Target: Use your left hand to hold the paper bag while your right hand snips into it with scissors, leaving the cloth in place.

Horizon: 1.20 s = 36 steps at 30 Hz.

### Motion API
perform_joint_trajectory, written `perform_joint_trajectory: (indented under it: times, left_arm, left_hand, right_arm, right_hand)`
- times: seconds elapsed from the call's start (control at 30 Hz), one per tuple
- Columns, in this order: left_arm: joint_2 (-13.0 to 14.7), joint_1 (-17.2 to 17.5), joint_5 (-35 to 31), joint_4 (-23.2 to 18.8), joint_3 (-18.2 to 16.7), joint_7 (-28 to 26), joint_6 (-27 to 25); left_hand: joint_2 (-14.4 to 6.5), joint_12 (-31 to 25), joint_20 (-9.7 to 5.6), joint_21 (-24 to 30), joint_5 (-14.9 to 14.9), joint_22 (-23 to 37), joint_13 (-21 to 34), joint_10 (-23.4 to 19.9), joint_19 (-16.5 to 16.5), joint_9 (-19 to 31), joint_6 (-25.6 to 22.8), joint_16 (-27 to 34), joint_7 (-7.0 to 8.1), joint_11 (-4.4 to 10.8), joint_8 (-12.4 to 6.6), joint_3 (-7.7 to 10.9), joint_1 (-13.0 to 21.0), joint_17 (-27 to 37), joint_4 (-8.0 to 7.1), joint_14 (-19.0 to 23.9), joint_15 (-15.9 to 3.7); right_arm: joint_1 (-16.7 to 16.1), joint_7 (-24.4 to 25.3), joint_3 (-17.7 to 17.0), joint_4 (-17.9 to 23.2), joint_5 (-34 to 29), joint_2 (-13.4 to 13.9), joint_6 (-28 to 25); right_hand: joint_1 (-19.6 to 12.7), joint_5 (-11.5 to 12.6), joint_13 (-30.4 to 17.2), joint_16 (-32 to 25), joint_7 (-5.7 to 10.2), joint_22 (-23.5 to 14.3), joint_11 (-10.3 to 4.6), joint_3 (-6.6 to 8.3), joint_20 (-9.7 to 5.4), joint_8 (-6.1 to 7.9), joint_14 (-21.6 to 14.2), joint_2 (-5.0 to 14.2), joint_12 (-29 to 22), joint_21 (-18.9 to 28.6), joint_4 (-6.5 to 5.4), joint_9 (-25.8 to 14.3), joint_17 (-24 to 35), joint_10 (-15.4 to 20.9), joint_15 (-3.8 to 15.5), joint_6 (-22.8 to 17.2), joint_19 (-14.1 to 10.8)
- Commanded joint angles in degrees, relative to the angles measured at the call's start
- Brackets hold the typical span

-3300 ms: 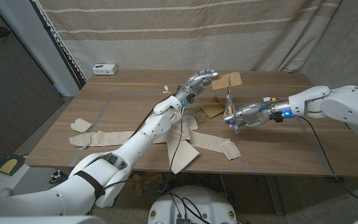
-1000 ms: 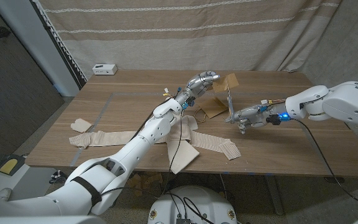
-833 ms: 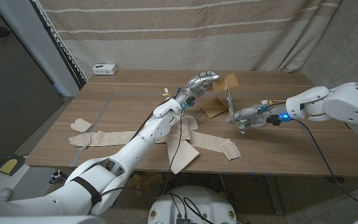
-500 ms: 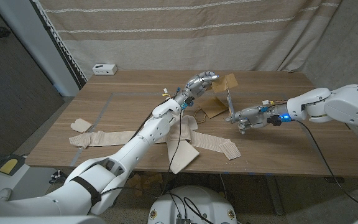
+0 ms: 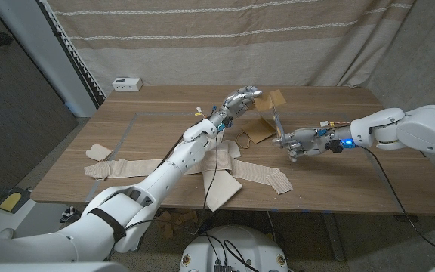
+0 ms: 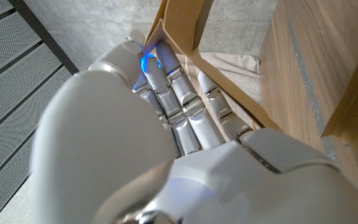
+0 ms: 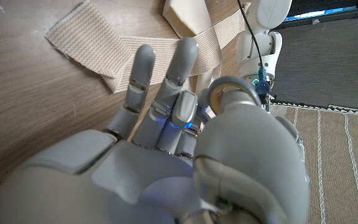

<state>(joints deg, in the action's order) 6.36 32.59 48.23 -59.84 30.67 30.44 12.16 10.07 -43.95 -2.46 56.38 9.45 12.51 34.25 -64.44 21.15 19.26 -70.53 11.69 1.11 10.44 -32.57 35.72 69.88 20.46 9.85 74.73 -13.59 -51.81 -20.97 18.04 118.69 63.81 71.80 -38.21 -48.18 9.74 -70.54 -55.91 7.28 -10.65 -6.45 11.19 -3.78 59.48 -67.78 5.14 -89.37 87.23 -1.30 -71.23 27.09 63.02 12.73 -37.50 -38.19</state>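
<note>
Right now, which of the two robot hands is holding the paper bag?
The left hand holds the paper bag up above the table; the right hand, beside it, holds the scissors.

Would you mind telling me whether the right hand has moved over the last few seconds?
Yes. The right hand with the scissors has shifted slightly toward the table's far edge, nearer the paper bag.

Small white box (image 5: pixel 126 83) at the wooden table's (image 5: pixel 157 113) far left corner, striped curtain (image 5: pixel 225 38) behind
</note>
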Motion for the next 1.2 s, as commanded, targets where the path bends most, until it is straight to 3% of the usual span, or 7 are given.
perform_joint_trajectory:
  times: [0.03,0.3,0.43,0.6,0.93,1.2]
  left_arm:
    - [-1.81,-2.28,2.56,6.25,-2.53,4.97,-0.1]
    - [-2.53,-3.63,3.41,9.79,-3.55,9.29,0.21]
    - [-2.9,-4.07,3.6,10.99,-3.99,10.7,0.33]
    - [-3.3,-4.29,3.82,11.69,-4.52,11.65,0.39]
    - [-3.55,-4.77,3.85,13.25,-5.23,13.01,0.35]
    - [-4.31,-5.66,4.82,15.31,-6.62,14.33,0.39]
  left_hand:
    - [-0.37,0.07,-7.05,0.39,0.38,-0.05,0.21,-0.57,-0.39,0.22,-0.79,0.25,-0.4,0.84,-0.31,0.62,0.36,-0.01,-0.18,0.13,-0.3]
    - [-0.38,-0.06,-7.06,0.52,0.38,-0.11,0.44,-0.5,-0.54,0.08,-0.95,0.26,-0.3,0.86,-0.28,0.65,0.34,0.02,-0.19,0.14,-0.3]
    - [-0.38,-0.05,-7.07,0.59,0.38,-0.16,0.36,-0.56,-0.65,0.25,-0.79,0.26,-0.24,0.82,-0.32,0.66,0.31,0.03,-0.2,0.13,-0.3]
    - [-0.36,-0.13,-7.09,0.63,0.38,-0.2,0.52,-0.5,-0.78,0.21,-0.88,0.27,-0.14,0.83,-0.32,0.65,0.3,0.05,-0.19,0.14,-0.31]
    - [-0.42,-0.29,-7.11,0.84,0.39,-0.28,0.72,-0.54,-1.05,0.41,-0.6,0.26,-0.08,0.82,-0.32,0.69,0.2,0.09,-0.24,0.09,-0.3]
    - [-0.38,-0.12,-7.12,1.03,0.39,-0.36,0.5,-0.39,-1.24,0.32,-0.88,0.27,0.0,0.79,-0.37,0.73,0.14,0.13,-0.22,0.11,-0.3]
  right_arm:
    - [0.68,-3.05,0.81,-0.79,-0.54,-0.86,1.67]
    - [1.04,-4.96,1.35,-1.05,-1.46,-1.32,3.05]
    - [0.89,-5.76,1.22,-1.22,-1.6,-1.42,4.06]
    - [0.28,-7.32,0.93,-1.27,-2.16,-1.33,6.27]
    - [-2.68,-7.54,-1.22,-0.7,-1.09,0.17,9.1]
    - [-4.47,-6.94,-2.7,0.05,-0.32,1.03,10.37]
  right_hand:
    - [3.47,0.79,1.01,0.38,-11.99,0.24,-0.01,-2.56,-6.42,31.07,1.85,-2.04,0.96,-0.97,-0.87,-0.08,0.9,-0.45,0.22,-20.73,-0.47]
    - [5.83,1.71,3.87,2.06,-12.11,0.44,-0.17,-5.21,-6.31,30.98,4.21,-4.58,3.85,-2.55,-1.13,-0.03,1.06,-1.01,0.25,-19.25,-0.32]
    - [6.67,2.63,7.8,3.28,-12.52,0.48,0.2,-6.29,-6.19,30.81,5.07,-5.1,7.07,-3.59,-1.32,0.04,0.8,-1.04,0.32,-17.79,-0.06]
    - [8.96,3.92,12.99,5.99,-13.24,0.51,0.89,-8.83,-5.69,30.6,6.99,-6.6,11.63,-5.66,-2.09,0.1,0.5,-1.91,0.29,-15.0,0.63]
    - [10.33,5.74,20.92,9.76,-14.22,0.48,1.61,-11.51,-5.08,30.59,8.5,-6.9,17.56,-8.75,-2.69,0.2,0.51,-2.4,0.3,-11.87,1.2]
    - [10.23,6.57,22.3,11.48,-14.52,0.43,1.6,-12.72,-4.82,30.65,8.43,-6.78,18.46,-10.18,-2.62,0.24,0.75,-2.46,0.33,-11.25,0.82]
